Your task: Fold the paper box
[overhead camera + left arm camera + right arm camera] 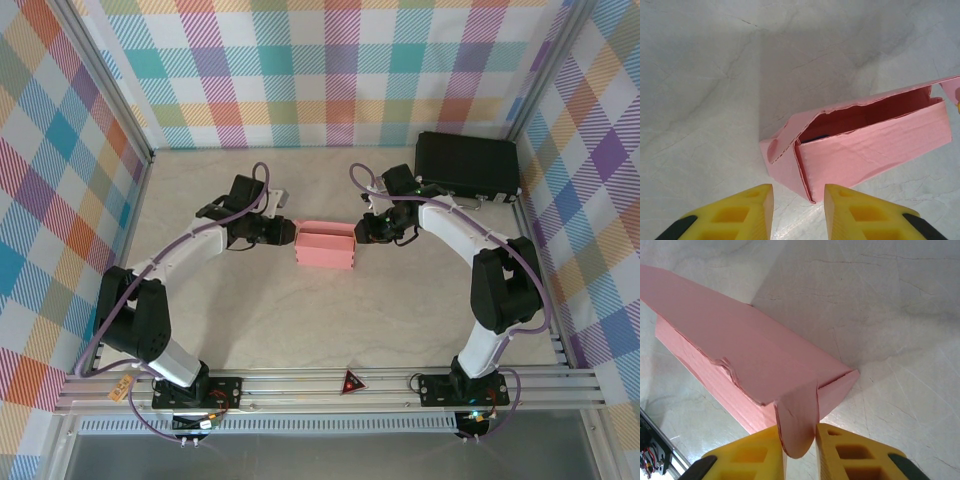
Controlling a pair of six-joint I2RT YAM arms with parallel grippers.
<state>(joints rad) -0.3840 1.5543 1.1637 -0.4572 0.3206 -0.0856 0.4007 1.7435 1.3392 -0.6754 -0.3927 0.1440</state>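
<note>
The paper box (325, 247) is a small salmon-pink card box lying in the middle of the table, its long side running left to right. My left gripper (285, 233) is at its left end. In the left wrist view the yellow fingers (752, 210) stand apart with only table between them, and the box's open end (790, 165) lies just ahead of the tips. My right gripper (362, 232) is at the box's right end. In the right wrist view it (800, 437) is part open around a rounded end flap (799, 417) that hangs down from the box (740, 340).
A larger black case (467, 165) sits at the back right, behind the right arm. Plaid walls close in the left, back and right sides. An aluminium rail (330, 385) runs along the near edge. Marbled table surface (330, 330) lies in front of the box.
</note>
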